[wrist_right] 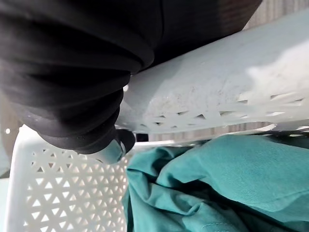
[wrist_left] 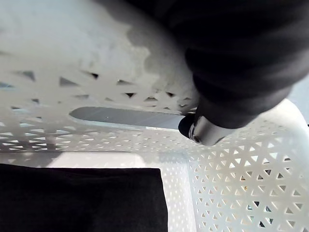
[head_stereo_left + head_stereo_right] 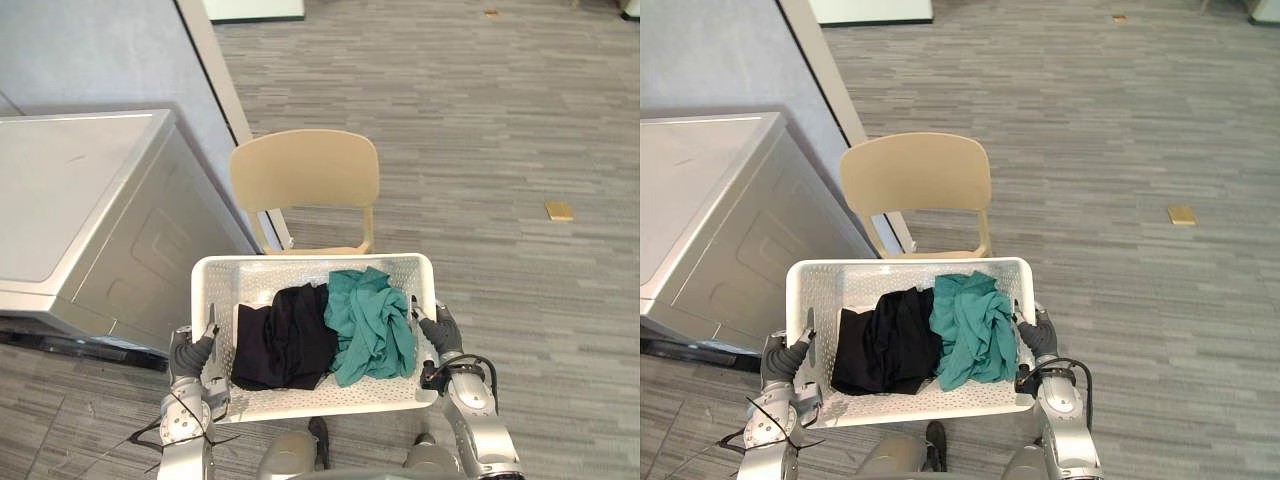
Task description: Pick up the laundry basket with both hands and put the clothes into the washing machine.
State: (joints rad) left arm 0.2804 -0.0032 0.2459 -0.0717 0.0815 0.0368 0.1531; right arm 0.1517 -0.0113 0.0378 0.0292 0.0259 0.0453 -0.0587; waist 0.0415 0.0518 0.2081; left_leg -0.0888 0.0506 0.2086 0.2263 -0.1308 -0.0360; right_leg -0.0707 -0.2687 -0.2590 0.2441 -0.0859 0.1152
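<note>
A white perforated laundry basket (image 3: 310, 265) sits close in front of me, between my two hands. It holds a black garment (image 3: 285, 345) on the left and a teal garment (image 3: 372, 320) on the right. My left hand (image 3: 190, 352) grips the left end, and in the left wrist view a dark-tipped finger (image 2: 200, 130) hooks into the handle slot. My right hand (image 3: 441, 330) grips the right end, with a finger (image 1: 113, 147) curled under the rim (image 1: 217, 96) above the teal cloth (image 1: 217, 183). The grey washing machine (image 3: 80, 200) stands to my left.
A beige chair (image 3: 305, 175) stands just beyond the basket, its seat mostly hidden behind the basket's far wall. A grey partition (image 3: 120, 60) rises behind the machine. A small tan piece (image 3: 559, 210) lies on the grey floor to the right.
</note>
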